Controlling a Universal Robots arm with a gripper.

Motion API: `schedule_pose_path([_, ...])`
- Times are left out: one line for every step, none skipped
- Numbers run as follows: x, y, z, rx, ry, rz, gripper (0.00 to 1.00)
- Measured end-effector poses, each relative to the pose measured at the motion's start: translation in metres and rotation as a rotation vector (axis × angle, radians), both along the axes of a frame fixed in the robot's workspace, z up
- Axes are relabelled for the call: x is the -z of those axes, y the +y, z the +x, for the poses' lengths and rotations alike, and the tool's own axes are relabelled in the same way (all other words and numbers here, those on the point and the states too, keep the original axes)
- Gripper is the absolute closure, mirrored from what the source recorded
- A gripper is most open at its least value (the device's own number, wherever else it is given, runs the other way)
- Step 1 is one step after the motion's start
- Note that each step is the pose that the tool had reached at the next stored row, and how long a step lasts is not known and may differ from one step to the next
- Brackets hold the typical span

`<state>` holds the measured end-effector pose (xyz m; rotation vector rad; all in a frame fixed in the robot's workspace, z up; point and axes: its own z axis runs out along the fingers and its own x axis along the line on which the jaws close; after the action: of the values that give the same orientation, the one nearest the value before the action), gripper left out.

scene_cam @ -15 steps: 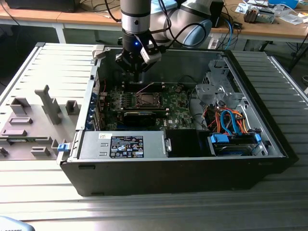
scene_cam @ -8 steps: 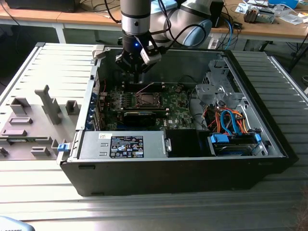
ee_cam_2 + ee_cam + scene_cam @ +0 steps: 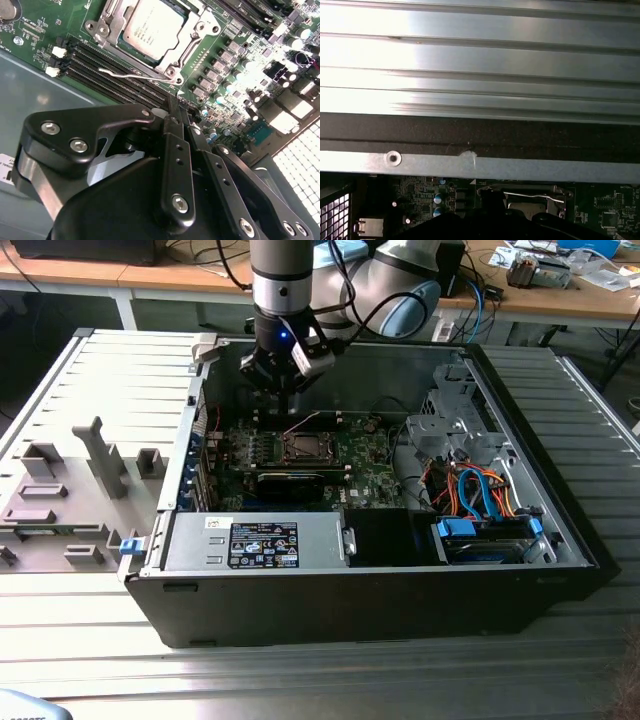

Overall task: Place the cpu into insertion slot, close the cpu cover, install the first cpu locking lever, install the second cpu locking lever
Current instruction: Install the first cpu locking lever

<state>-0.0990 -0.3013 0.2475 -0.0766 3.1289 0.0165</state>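
The cpu [image 3: 152,27], a silver-grey square chip, lies in the insertion slot [image 3: 300,447] on the green motherboard. The cpu cover [image 3: 192,42], a silver frame with a window, lies flat over the chip's edges. A thin wire locking lever [image 3: 135,75] runs along the socket's side with its hooked end free above the memory slots. My gripper [image 3: 176,107] hangs above the board just beside that lever, fingers pressed together with nothing between them. In the exterior view the gripper [image 3: 283,405] is inside the open case, a little behind the socket.
A long black card [image 3: 290,480] lies in front of the socket. The labelled power supply box [image 3: 255,545] stands at the case's front, and a drive bay with blue and orange cables [image 3: 480,500] on the exterior view's right. A grey fixture [image 3: 90,470] stands outside the case.
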Motion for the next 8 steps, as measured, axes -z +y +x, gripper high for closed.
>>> schedule_pose_path([0.0010, 0.0000, 0.0000, 0.000, 0.0000, 0.0000, 0.89])
schedule_pose_path([0.0017, 0.0000, 0.0000, 0.000, 0.0000, 0.0000, 0.89])
schedule_pose_path([0.0026, 0.0000, 0.0000, 0.000, 0.0000, 0.0001, 0.89])
schedule_pose_path([0.0033, 0.0000, 0.0000, 0.000, 0.0000, 0.0000, 0.89])
schedule_pose_path([0.0039, 0.0000, 0.0000, 0.000, 0.0000, 0.0000, 0.89])
schedule_pose_path([0.0045, 0.0000, 0.0000, 0.000, 0.0000, 0.0001, 0.89])
schedule_pose_path([0.0050, 0.0000, 0.0000, 0.000, 0.0000, 0.0000, 0.89])
schedule_pose_path([0.0055, 0.0000, 0.0000, 0.000, 0.0000, 0.0001, 0.89])
